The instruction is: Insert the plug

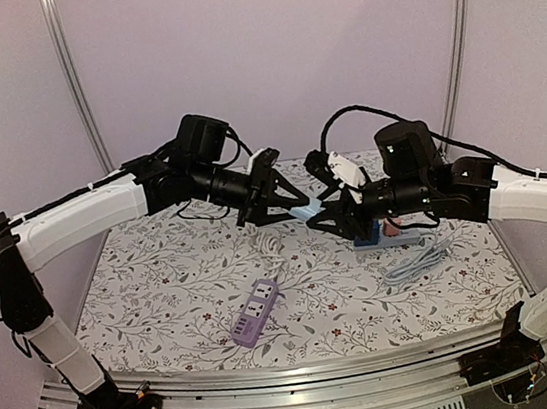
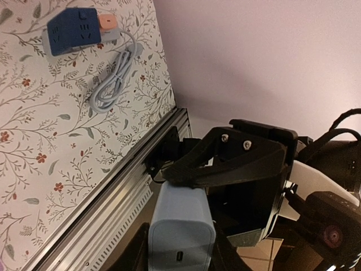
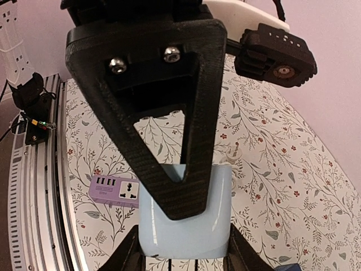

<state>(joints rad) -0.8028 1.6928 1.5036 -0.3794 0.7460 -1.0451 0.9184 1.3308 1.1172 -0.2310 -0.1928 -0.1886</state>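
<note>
A light blue charger plug [image 1: 302,213] hangs in the air above the middle of the table, between my two grippers. My left gripper [image 1: 292,205] reaches in from the left and my right gripper [image 1: 322,217] from the right, tips meeting on it. In the left wrist view the plug [image 2: 180,226] sits between my own fingers, and a finger of the right gripper touches its far end. In the right wrist view the plug [image 3: 186,226] sits between my fingers, with a left finger across its face. A purple power strip [image 1: 254,312] lies below on the tablecloth.
A blue power strip [image 1: 379,236] with a pink button lies under the right gripper, its grey cable [image 1: 417,261] coiled beside it; both show in the left wrist view [image 2: 73,28]. The purple strip's white cord [image 1: 272,250] runs toward the back. Metal rails edge the table.
</note>
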